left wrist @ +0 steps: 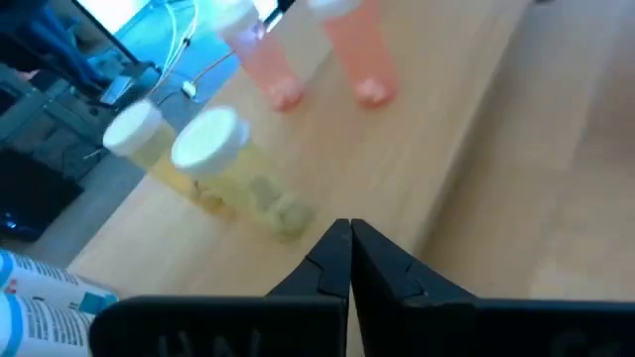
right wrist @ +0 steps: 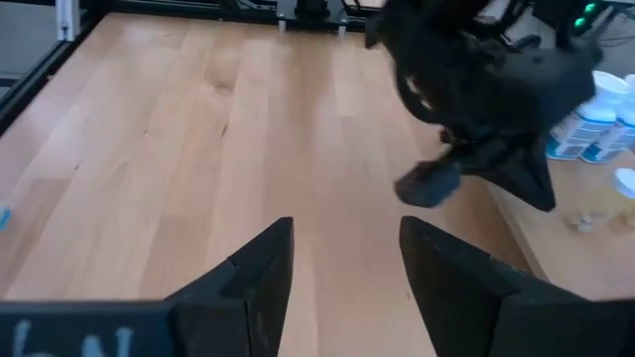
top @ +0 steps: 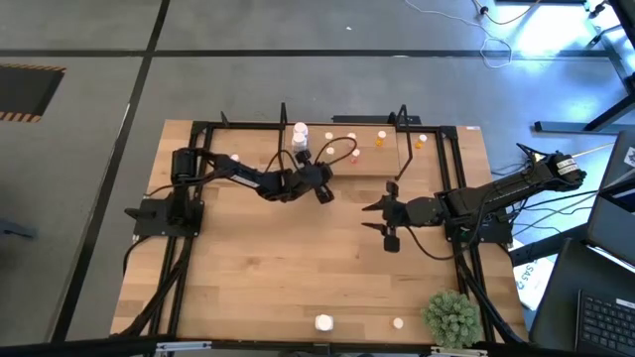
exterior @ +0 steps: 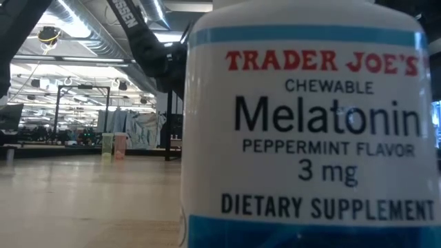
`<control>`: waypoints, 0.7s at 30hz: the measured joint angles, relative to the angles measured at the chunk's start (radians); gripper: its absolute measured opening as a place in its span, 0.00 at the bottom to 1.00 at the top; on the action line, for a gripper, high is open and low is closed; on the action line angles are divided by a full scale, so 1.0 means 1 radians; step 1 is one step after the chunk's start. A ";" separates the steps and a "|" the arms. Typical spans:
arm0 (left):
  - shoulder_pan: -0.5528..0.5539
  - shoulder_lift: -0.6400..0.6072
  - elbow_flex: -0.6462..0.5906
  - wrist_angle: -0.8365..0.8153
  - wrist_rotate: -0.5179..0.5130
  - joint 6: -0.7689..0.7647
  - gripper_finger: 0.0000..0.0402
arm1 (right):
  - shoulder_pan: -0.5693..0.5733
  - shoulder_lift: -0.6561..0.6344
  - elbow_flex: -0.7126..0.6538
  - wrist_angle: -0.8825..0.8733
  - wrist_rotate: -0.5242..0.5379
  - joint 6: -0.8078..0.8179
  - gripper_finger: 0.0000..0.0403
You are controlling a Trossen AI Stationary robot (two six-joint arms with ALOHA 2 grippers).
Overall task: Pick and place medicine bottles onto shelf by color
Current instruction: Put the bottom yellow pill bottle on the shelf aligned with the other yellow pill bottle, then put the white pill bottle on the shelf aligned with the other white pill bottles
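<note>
Wooden table (top: 298, 258), low view blocked by melatonin bottle (exterior: 310, 124) — left tool (left wrist: 349, 260) clenched empty, right tool (right wrist: 342, 268) released, shelf (top: 347, 149) partly hidden.

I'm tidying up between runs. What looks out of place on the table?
Two bottles, a white one and a smaller pale one, stand alone at the near edge beside the plant, far from the shelf where the others are grouped.

We're in a big open lab or workshop hall: grey concrete floor (top: 298, 30) around the wooden table (top: 298, 268), loose cables (top: 496, 45), a laptop (top: 605, 317) beside the rig, exposed ceiling ducts (exterior: 96, 41) and strip lights (exterior: 72, 17) over rows of benches behind.
</note>
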 joint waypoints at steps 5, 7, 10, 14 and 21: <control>-0.060 -0.052 0.000 -0.122 0.001 -0.046 0.00 | 0.000 0.000 0.000 0.000 0.023 0.021 0.47; -0.086 -0.095 -0.001 -0.210 0.001 -0.089 0.00 | 0.000 0.000 0.000 0.000 0.023 0.029 0.47; -0.123 -0.168 0.000 -0.346 0.000 -0.163 0.00 | 0.000 0.000 0.000 0.005 0.023 0.032 0.47; -0.171 -0.273 0.000 -0.502 0.000 -0.258 0.00 | 0.000 0.000 0.000 0.019 0.023 0.060 0.47; -0.247 -0.454 0.000 -0.740 0.000 -0.402 0.00 | -0.001 0.000 0.000 0.061 0.023 0.057 0.47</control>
